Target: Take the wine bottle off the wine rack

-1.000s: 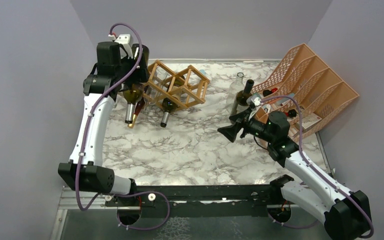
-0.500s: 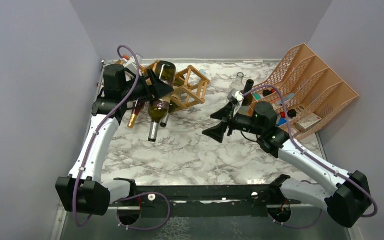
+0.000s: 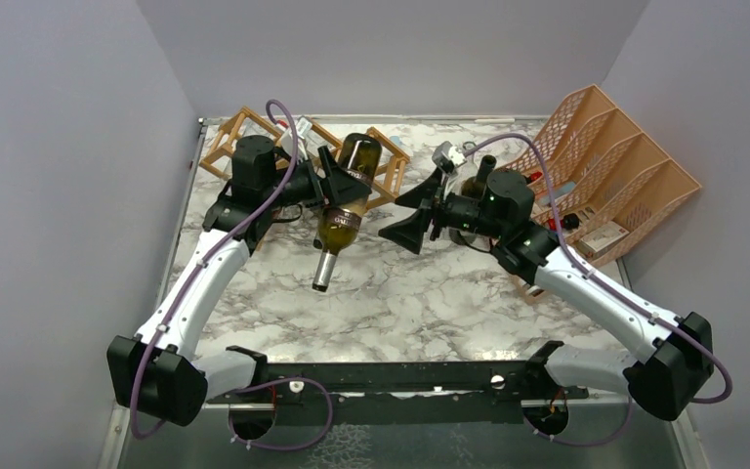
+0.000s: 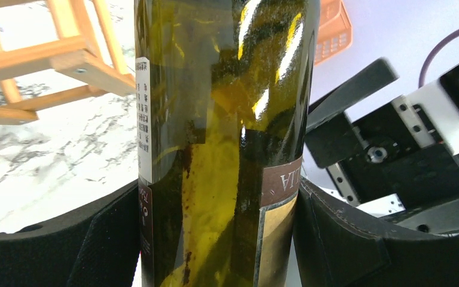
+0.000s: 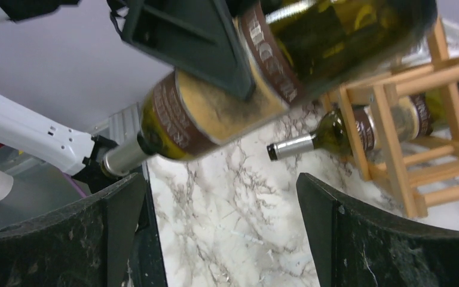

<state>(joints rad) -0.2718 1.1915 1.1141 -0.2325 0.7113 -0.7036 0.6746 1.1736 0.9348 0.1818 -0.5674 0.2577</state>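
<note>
currently left gripper (image 3: 344, 191) clamps one wine bottle (image 3: 337, 225); right gripper (image 3: 412, 210) agape; second bottle (image 5: 358, 128) in wine rack (image 4: 36, 58).

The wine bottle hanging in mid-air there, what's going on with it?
The left gripper is clamped around the wine bottle and holds it above the table, neck tilted down, clear of the wooden rack behind it. The right gripper hovers close beside the bottle with its jaws wide open, holding nothing. A second bottle lies in the rack.
</note>
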